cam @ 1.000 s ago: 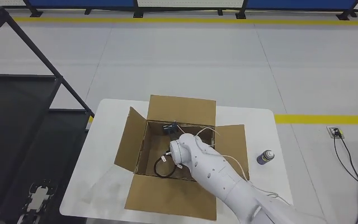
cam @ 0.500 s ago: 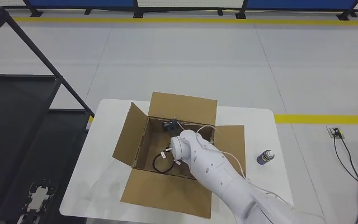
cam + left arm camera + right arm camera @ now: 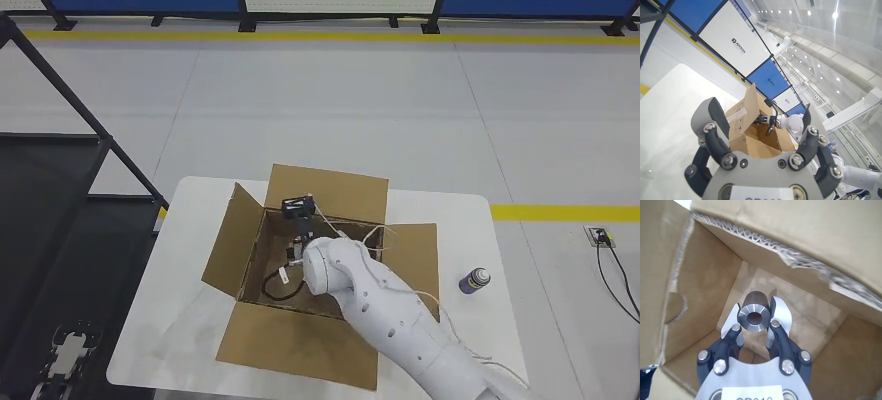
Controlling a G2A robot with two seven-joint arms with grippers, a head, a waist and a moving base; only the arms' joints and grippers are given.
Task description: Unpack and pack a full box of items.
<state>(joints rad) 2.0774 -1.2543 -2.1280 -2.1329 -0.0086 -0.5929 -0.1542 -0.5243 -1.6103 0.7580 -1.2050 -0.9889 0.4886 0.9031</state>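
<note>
Right claw [image 3: 755,306] is seen clamped on a hollow metal cylinder [image 3: 754,316] over the corrugated cardboard box [image 3: 704,279]; left claw [image 3: 761,110] is held wide.

big industrial hall / robot test lab, pale glossy floor [image 3: 330,100] w/ yellow lane tape [image 3: 300,36], blue & white partition panels [image 3: 730,43] round the cell, high ceiling [image 3: 829,37] w/ rows of spotlights [image 3: 805,56], black metal rack frame [image 3: 100,138] beside white worktop [image 3: 180,320], floor socket [image 3: 599,236] w/ cable [image 3: 610,275]
</note>
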